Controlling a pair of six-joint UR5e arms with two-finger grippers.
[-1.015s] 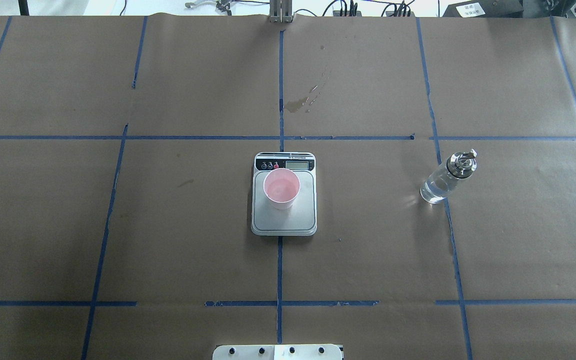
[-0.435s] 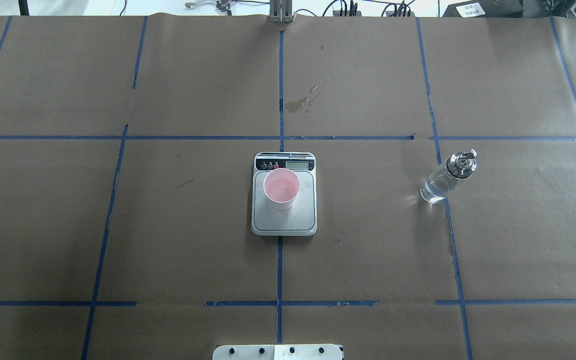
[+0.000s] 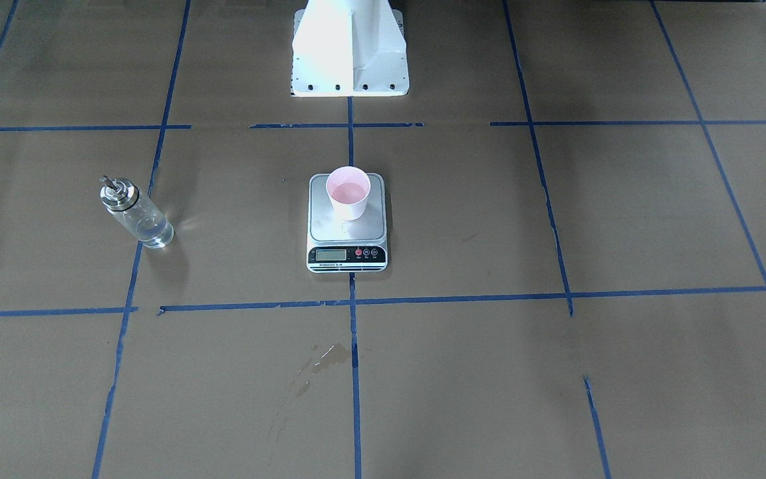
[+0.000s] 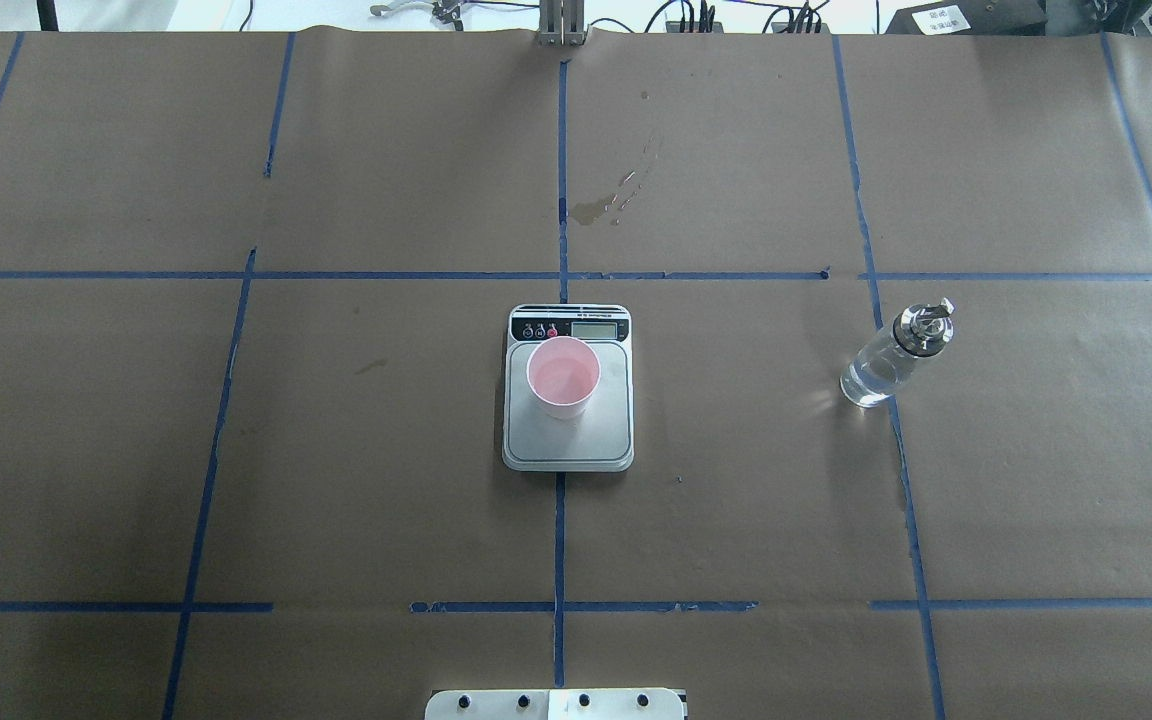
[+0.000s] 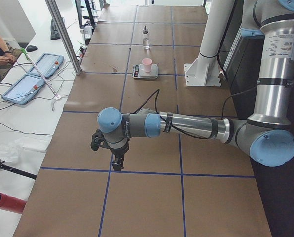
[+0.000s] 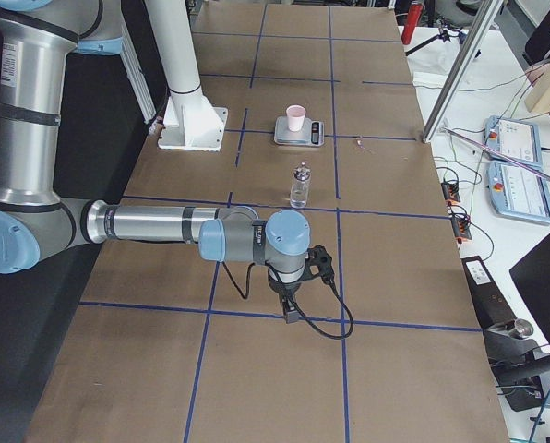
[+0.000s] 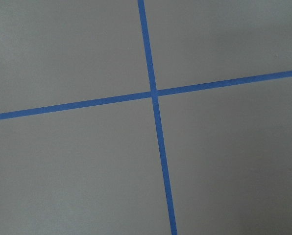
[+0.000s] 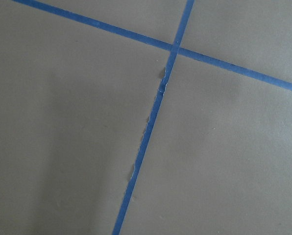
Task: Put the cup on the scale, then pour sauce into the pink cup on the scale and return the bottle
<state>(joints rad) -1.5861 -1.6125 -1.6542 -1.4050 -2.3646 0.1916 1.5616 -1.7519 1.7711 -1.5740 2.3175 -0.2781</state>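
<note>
Right of centre on the worktop, well apart from the scale, find the bottle standing upright just beside a blue tape line, long axis vertical, metal spout cap on top; cannot read which way the spout faces. Expect smooth, rigid, breakable glass, likely slippery, weighted low by the clear sauce inside. Take hold around the mid-body, below the cap, square to the axis. Treat the cup as light and crushable: mouth up, seated on the scale's platform nearer the display end. Cannot tell whether the left gripper or right gripper is spread or closed; both low over the worktop, far from everything.
</note>
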